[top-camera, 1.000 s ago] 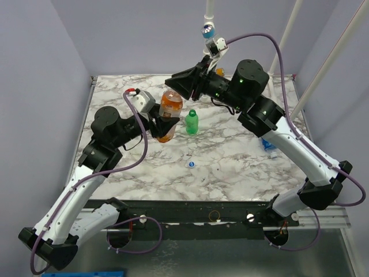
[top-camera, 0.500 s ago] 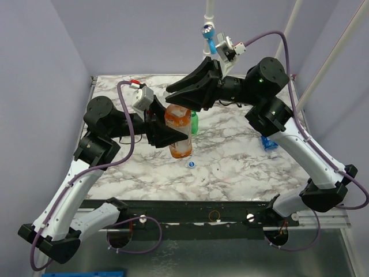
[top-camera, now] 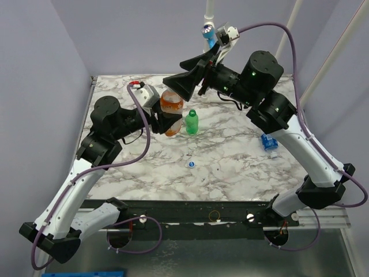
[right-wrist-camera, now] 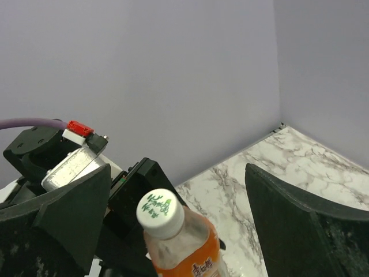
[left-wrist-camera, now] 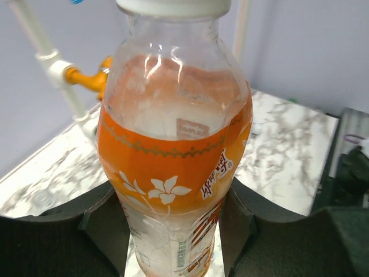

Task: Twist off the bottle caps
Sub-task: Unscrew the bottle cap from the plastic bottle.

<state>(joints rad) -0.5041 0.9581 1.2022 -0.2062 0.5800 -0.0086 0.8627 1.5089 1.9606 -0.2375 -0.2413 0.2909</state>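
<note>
Above the marbled table, the left hand clamps the orange bottle around its lower body, while the right hand stands spread wide just over the white cap, touching nothing. Doing this step well likely means lowering the right fingers squarely around the cap, closing on its rim rather than the neck, and twisting against a firm left grip so the bottle cannot spin. Whether the cap is already loose on its thread cannot be told. The bottle's base is cut off, but it is held well clear of the table.
</note>
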